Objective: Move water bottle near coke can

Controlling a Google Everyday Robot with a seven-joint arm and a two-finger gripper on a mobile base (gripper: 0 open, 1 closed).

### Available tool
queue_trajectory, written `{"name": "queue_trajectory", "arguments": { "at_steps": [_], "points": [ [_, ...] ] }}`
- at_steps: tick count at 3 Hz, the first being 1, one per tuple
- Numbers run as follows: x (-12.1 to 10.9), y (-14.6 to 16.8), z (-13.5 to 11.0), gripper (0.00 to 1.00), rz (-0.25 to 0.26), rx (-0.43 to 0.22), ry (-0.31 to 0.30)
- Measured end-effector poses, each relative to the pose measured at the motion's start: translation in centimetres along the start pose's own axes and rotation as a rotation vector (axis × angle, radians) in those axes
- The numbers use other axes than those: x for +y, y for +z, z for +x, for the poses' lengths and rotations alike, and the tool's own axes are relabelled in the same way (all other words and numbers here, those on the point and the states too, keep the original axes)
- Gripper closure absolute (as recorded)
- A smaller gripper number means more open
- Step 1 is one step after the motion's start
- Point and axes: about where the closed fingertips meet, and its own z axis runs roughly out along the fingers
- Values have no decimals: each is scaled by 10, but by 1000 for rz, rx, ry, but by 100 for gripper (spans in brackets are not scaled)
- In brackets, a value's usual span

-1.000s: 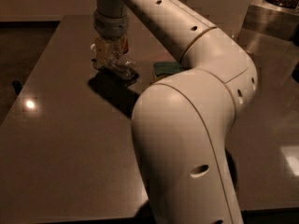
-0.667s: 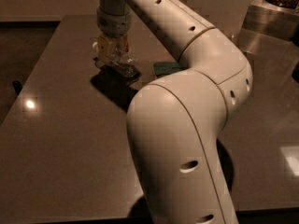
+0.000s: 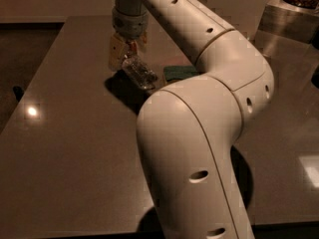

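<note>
My gripper [image 3: 127, 51] is at the far left-centre of the dark table [image 3: 65, 148], pointing down. It is open around the water bottle [image 3: 140, 73], a clear crinkled bottle that is tilted between the fingers, its lower end toward the right, just above its shadow on the table. The coke can is out of view; my own arm [image 3: 199, 133] fills the middle and right of the view and hides much of the table behind it.
A flat green object [image 3: 178, 72] lies on the table just right of the bottle. A metal stand [image 3: 289, 19] with a bowl of brown items stands at the back right. The table's left edge runs along a dark floor.
The gripper with the bottle has shifted slightly to the right. The arm's elbow has swung a little to the left in front of the camera.
</note>
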Motion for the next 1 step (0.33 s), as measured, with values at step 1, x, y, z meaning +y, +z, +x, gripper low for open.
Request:
{"name": "queue_trajectory", "arguments": {
  "at_steps": [1],
  "points": [
    [-1, 4, -8, 0, 6, -26, -1]
  ]
}}
